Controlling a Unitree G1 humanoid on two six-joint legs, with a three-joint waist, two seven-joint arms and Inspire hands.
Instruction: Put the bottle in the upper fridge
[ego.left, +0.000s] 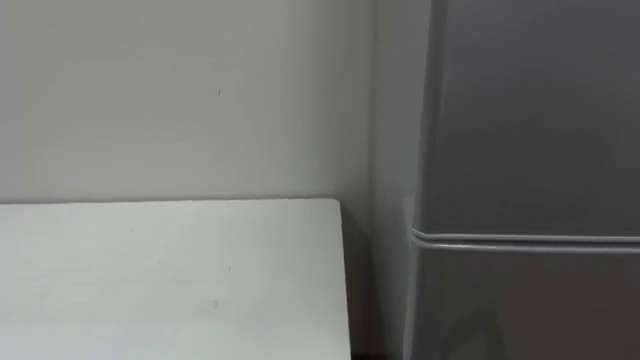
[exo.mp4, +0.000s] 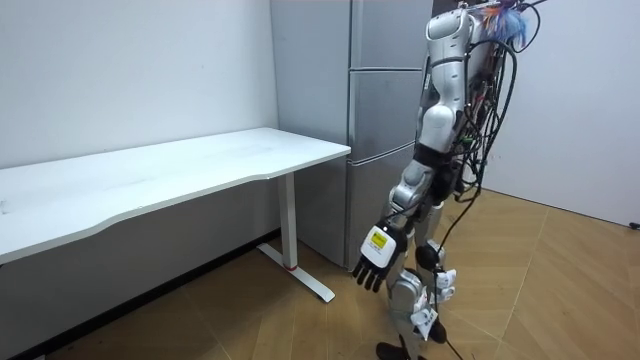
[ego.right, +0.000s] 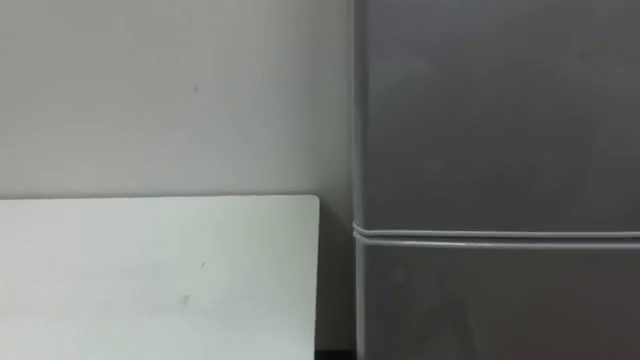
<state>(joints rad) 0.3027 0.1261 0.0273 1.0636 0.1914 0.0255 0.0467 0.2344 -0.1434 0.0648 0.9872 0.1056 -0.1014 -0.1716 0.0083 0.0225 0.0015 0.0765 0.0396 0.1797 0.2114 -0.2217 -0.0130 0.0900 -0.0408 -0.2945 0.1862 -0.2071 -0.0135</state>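
A tall grey fridge (exo.mp4: 380, 110) stands against the wall with its doors shut. In the eye views its front (ego.left: 530, 130) takes up the right side, and a seam (ego.right: 500, 236) between two doors runs across it. I stand in front of the fridge, at the end of the table. My left hand (exo.mp4: 375, 262) hangs beside my leg, fingers relaxed and holding nothing.
A white table (exo.mp4: 180, 165) stands along the wall to the left of the fridge; its bare top (ego.left: 170, 270) ends a narrow gap short of the fridge's side. Wooden floor (exo.mp4: 560, 290) lies open behind me.
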